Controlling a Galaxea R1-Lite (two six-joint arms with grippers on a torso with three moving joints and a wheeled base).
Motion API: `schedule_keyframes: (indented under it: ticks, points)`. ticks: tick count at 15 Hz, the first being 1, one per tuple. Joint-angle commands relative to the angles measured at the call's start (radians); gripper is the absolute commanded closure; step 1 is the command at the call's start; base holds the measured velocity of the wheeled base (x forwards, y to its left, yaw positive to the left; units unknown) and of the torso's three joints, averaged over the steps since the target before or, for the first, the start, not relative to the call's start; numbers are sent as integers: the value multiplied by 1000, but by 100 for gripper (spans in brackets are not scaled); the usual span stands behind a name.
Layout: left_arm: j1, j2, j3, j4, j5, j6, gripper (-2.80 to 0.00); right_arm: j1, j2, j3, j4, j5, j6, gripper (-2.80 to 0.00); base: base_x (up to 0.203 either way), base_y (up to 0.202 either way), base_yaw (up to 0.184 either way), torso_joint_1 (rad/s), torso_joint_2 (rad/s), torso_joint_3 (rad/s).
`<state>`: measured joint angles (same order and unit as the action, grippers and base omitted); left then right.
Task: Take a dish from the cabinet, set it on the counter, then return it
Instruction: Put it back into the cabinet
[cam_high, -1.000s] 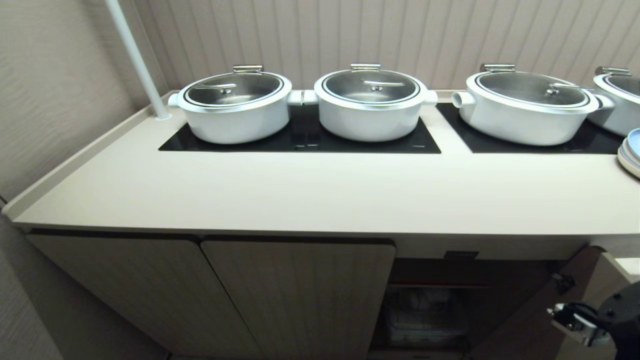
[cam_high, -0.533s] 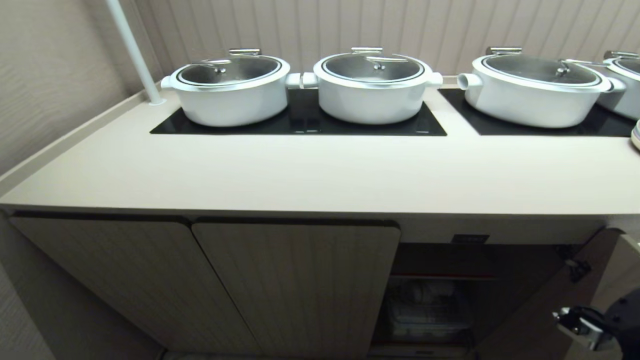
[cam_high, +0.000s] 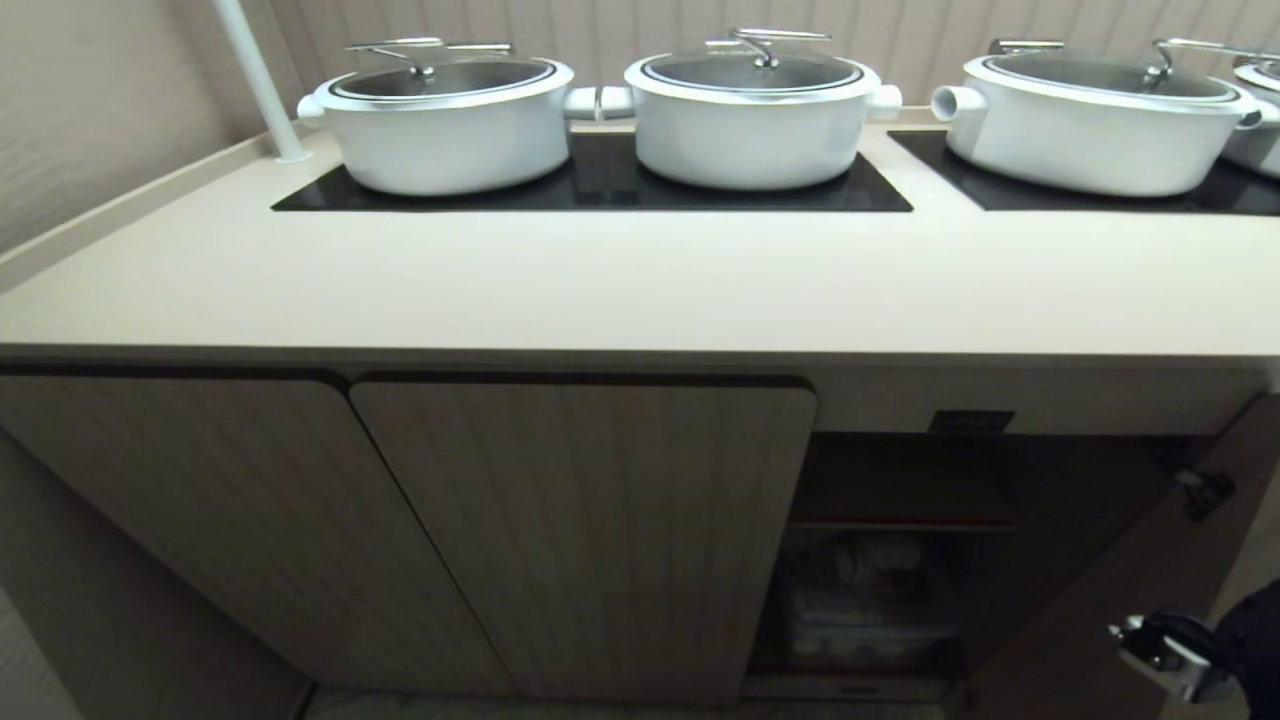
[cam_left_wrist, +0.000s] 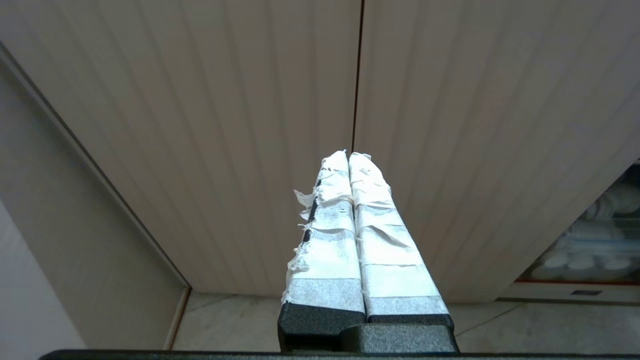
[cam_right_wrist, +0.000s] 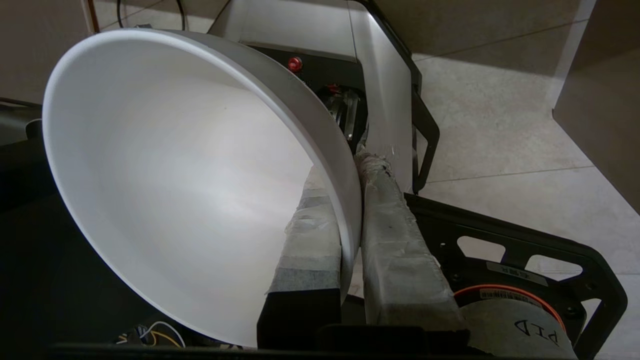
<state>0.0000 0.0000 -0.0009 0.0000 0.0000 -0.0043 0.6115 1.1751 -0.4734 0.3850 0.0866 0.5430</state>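
Right gripper, taped fingers pinching the rim of the plain white round ceramic bowl, centre frame; left gripper, fingers pressed together, empty, faces the beige ribbed cabinet doors.

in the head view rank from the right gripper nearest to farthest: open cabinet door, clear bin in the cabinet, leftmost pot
From the right gripper, low at the right edge:
1. Open cabinet door, right beside it.
2. Clear bin, left, inside the cabinet.
3. Leftmost pot, far up-left on the counter.
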Motion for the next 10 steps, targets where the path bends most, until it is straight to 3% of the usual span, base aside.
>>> schedule_keyframes:
  ticks: [1, 10]
  points:
    - [0, 0, -1, 0, 0, 0, 0, 1, 0, -1, 2, 1, 3, 0, 0, 0, 0, -214, 507, 290]
    - [0, 0, 1, 0, 0, 0, 0, 1, 8, -4, 0, -4, 3, 0, 0, 0, 0, -180, 481, 297]
